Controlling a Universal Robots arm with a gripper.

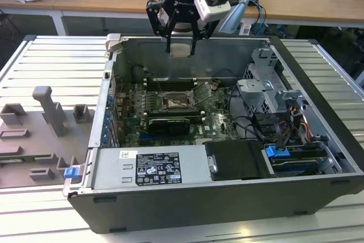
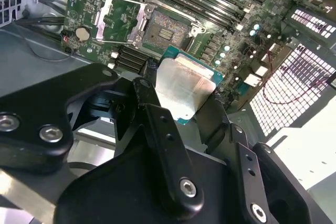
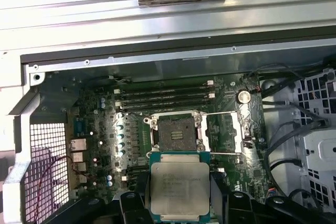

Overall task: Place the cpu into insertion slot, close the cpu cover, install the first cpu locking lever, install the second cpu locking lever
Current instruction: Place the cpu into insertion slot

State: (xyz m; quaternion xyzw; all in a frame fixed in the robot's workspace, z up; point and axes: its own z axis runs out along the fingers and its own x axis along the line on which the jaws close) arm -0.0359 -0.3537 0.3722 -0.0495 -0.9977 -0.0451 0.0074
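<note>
Black gripper [image 3: 179, 205] pinches the flat silver-tan square cpu [image 3: 179, 188] between its jaws, level above the dark silver-rimmed insertion slot [image 3: 176, 134]; evidently to match its seat.

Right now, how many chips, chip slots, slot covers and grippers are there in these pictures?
cpu: 1
slot: 1, empty
cover: 1, open
gripper: 1, holding the cpu
Total: 4
</note>
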